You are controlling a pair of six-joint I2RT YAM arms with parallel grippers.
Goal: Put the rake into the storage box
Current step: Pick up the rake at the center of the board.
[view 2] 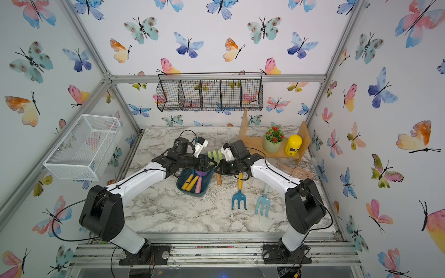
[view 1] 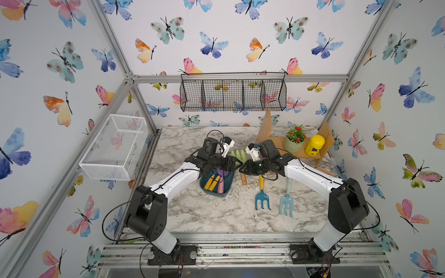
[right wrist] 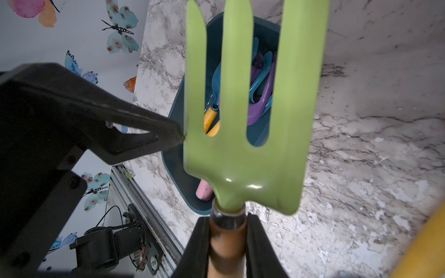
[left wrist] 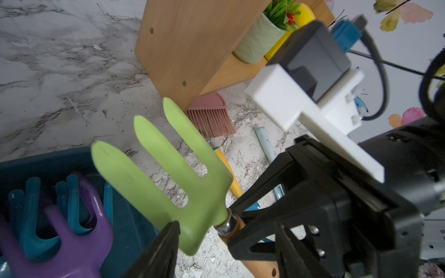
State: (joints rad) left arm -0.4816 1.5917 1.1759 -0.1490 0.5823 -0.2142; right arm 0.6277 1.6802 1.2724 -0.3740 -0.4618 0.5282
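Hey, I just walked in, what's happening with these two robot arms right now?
The right tool is shut on the wooden handle of the green rake, holding it close by the storage box. The left tool is open, one fingertip touching the edge of the rake's head. The rake is not in the box yet; several other toy tools already lie inside.

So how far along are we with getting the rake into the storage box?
Done: other rakes already lie in the storage box. In hand: the right gripper is shut on the green rake by its wooden handle, held beside the box, with the open left gripper's finger touching its head. Left: lower it in and release.
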